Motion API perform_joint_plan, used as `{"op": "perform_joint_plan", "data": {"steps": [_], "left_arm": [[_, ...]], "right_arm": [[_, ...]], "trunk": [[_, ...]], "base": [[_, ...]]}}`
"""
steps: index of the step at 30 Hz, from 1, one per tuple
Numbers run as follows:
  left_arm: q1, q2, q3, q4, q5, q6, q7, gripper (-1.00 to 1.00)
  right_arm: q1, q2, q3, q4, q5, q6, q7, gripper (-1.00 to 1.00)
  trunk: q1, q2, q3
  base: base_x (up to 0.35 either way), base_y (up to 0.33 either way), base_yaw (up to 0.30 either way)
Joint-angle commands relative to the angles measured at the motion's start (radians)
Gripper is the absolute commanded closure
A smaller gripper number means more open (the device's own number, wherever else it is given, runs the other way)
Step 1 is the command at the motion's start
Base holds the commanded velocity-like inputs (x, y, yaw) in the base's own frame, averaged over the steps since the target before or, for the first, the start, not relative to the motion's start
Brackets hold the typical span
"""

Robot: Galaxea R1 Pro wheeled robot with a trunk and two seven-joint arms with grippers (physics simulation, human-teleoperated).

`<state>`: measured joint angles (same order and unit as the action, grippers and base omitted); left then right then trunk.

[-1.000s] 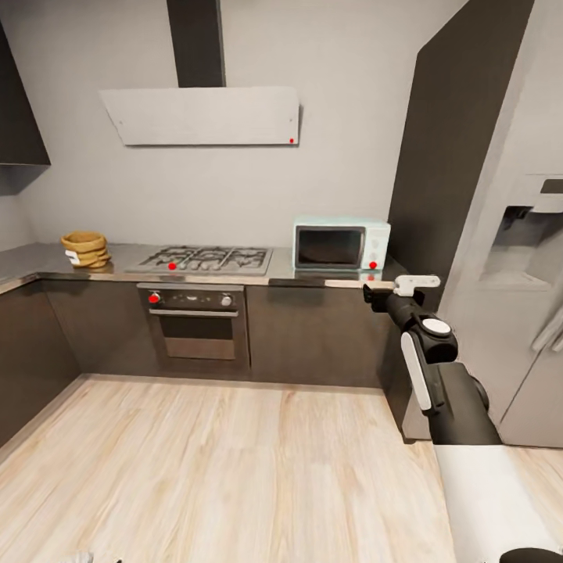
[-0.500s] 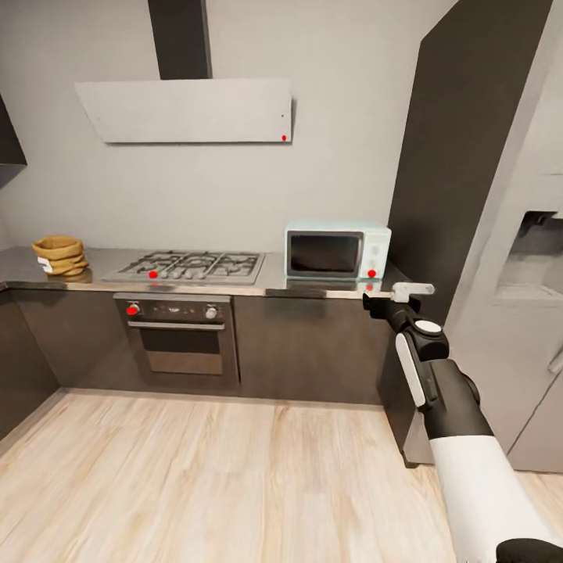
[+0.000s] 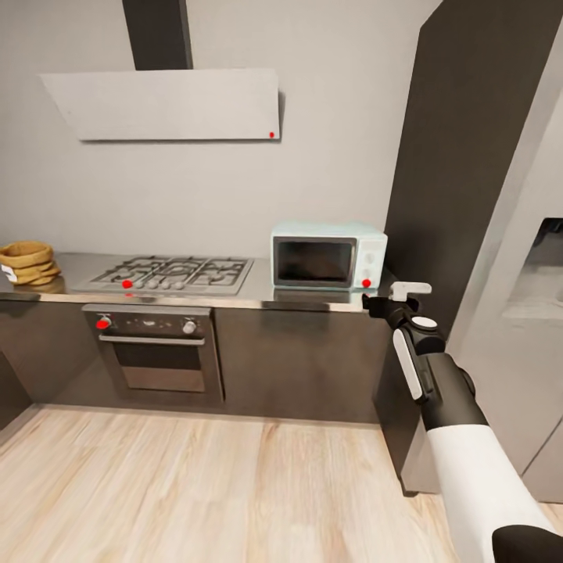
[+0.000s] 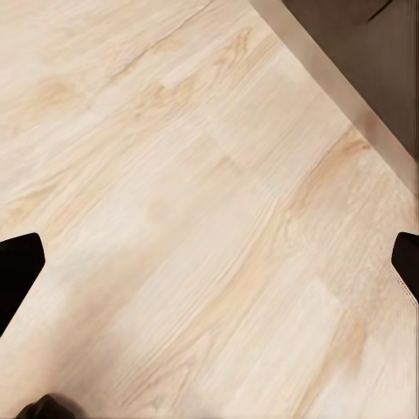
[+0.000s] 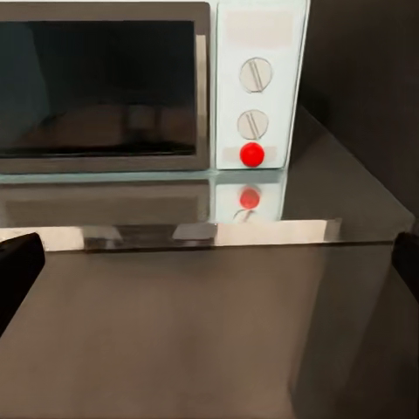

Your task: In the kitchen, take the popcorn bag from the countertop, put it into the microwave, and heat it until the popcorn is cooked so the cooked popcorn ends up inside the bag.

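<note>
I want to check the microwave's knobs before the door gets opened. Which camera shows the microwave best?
The right wrist view: the microwave is close and front-on, with its dark door, two knobs and red dot sharp. The head view shows the whole microwave on the countertop, but small. The left wrist view looks down at wood floor.

A gas hob (image 3: 168,274) sat as the middle of that wall. Straight below it was a black oven (image 3: 156,348) with a steel bar handle and two knobs, one red. High above the hob hung a flat pale extractor hood (image 3: 160,104), a dark chimney (image 3: 158,33) rising from it. Well to the hob's right stood a tall dark cabinet panel (image 3: 461,156), then the steel fridge (image 3: 532,313).
</note>
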<state>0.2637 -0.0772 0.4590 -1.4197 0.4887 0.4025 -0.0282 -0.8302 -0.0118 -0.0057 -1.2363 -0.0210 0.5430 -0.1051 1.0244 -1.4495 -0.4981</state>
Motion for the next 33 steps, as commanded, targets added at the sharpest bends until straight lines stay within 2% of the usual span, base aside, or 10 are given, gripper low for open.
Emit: {"op": "perform_joint_plan", "data": {"steps": [1,9,17,21,33], "left_arm": [[0.000,0.000,0.003,-0.001,0.006,0.007,-0.003,-1.00],[-0.001,0.003,0.004,0.007,0.007,0.006,-0.004,-1.00],[-0.001,0.004,0.003,0.007,0.005,0.006,-0.004,-1.00],[-0.001,0.004,0.002,0.007,0.003,0.005,-0.003,-1.00],[-0.002,0.004,0.001,0.016,0.003,0.005,0.003,-1.00]], "right_arm": [[-0.001,-0.001,0.001,0.001,-0.003,0.005,-0.004,-1.00],[-0.003,-0.001,0.001,0.014,-0.005,0.005,0.000,-1.00],[-0.032,0.001,0.000,0.076,-0.006,0.001,-0.001,-1.00],[-0.035,0.001,0.000,0.081,-0.008,0.000,-0.003,-1.00],[-0.029,0.000,0.001,0.071,-0.007,-0.009,0.003,-1.00]], "trunk": [[0.001,0.000,-0.001],[0.001,0.000,-0.001],[0.001,0.000,-0.001],[0.001,0.000,-0.001],[0.001,0.000,-0.001]], "base": [[0.322,-0.147,0.000],[0.325,-0.107,0.000],[0.320,0.126,0.000],[0.315,0.154,0.000],[0.338,-0.070,0.000]]}}
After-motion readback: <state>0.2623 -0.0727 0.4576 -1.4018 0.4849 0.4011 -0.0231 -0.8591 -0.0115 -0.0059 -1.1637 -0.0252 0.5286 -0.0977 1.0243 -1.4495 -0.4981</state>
